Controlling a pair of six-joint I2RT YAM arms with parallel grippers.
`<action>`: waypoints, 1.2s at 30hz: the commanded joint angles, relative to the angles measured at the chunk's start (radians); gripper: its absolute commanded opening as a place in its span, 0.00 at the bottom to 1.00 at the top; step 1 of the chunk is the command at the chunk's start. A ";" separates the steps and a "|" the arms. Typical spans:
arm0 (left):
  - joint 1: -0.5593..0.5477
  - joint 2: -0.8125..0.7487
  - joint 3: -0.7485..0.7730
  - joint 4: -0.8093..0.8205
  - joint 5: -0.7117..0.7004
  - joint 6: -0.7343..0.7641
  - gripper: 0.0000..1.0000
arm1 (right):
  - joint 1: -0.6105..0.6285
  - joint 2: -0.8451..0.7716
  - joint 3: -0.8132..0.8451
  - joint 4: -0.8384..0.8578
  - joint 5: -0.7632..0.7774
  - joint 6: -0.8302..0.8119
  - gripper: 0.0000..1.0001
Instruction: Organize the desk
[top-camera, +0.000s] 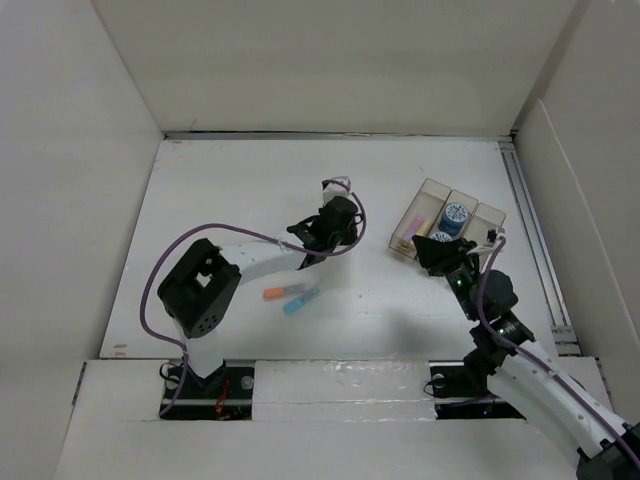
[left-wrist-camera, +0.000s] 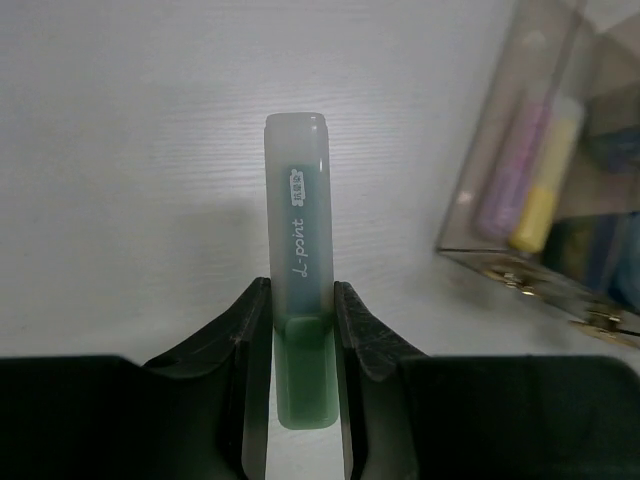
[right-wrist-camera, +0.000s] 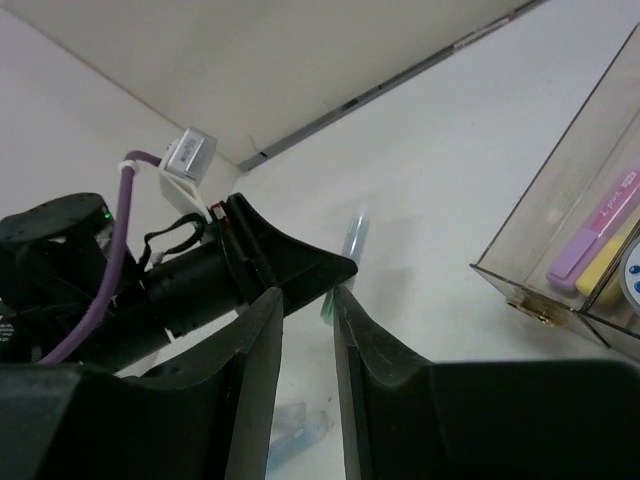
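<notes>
My left jaws pinch a green highlighter (left-wrist-camera: 297, 260) near its coloured end, over the smooth, hard bench (top-camera: 250, 190), beside the tray (top-camera: 488, 218). I judge it light, stiff and slick, so mid-barrel suits. My right jaws stand narrow and empty.

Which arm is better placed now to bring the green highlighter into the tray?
Probably left. The left fingers are shut on the green highlighter, and the tray stands close beside it. The right fingers are near the tray but hold nothing.
</notes>
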 joint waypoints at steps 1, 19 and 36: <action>-0.013 -0.081 0.075 0.124 0.126 0.049 0.00 | 0.010 -0.070 0.031 0.010 0.035 -0.006 0.32; -0.041 0.373 0.630 0.165 0.447 0.090 0.00 | 0.010 -0.190 0.017 -0.033 0.069 -0.003 0.34; -0.041 0.252 0.437 0.204 0.395 0.141 0.52 | 0.010 -0.150 0.013 -0.007 0.060 -0.004 0.34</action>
